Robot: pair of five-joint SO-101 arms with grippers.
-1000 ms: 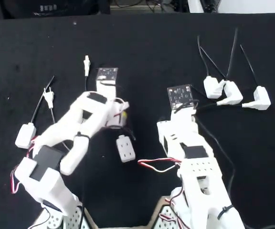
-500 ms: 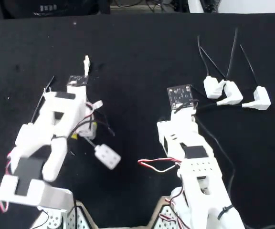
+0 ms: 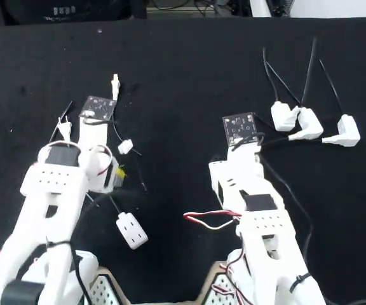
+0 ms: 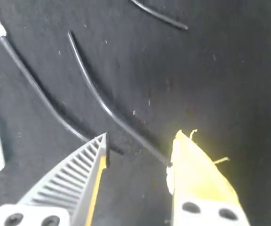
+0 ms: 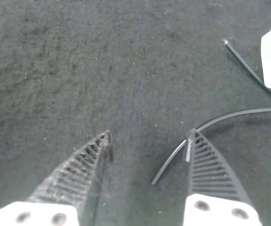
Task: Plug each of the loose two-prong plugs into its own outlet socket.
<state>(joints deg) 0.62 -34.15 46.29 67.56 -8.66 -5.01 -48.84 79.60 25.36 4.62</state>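
Two arms side by side, both grippers spread and empty.
Near the table's left side, the left arm [image 3: 54, 190] reaches forward, wrist pitched down; left gripper [image 4: 141, 136] has its fingers apart, gripping nothing. The right arm [image 3: 253, 203] is also extended; right gripper [image 5: 150, 133] is spread wide, nothing held.
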